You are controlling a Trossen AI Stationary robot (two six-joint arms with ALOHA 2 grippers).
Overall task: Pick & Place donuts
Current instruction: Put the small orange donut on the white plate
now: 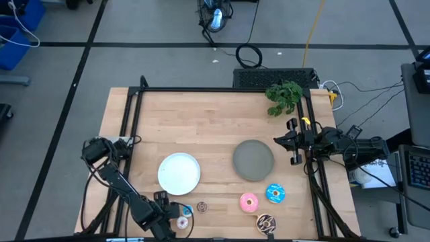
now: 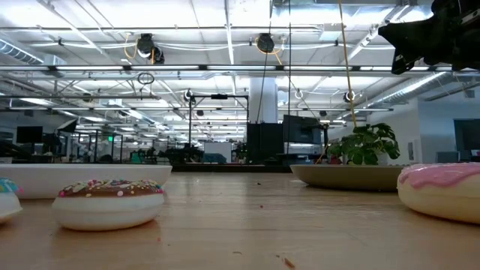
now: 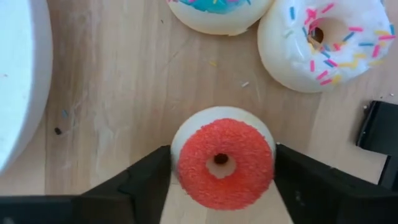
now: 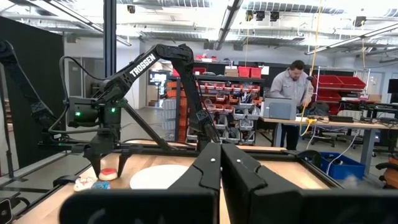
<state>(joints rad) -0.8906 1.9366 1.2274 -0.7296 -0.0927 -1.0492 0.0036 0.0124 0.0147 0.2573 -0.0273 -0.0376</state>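
Down at the near left edge of the worktop (image 1: 201,114), the left gripper (image 3: 222,169) is closing its fingers (image 3: 140,180) on both sides of the small red donut (image 3: 222,163), which looks to sit on the wood between them. Just beside it lie the tiny blue donut (image 3: 217,12) and the whitish sprinkled donut (image 3: 323,40), close to the rim of the white plate (image 1: 179,172). The small brown donut (image 1: 202,208) sits a little to the right, and well apart toward the right lie the pink donut (image 1: 248,201), the larger blue donut (image 1: 274,193) and the dark sprinkled donut (image 1: 266,222), all near the grey plate (image 1: 253,160). The right gripper (image 4: 221,163) waits raised at the worktop's right edge, fingers pressed together. A person (image 4: 292,93) stands at a bench far behind.
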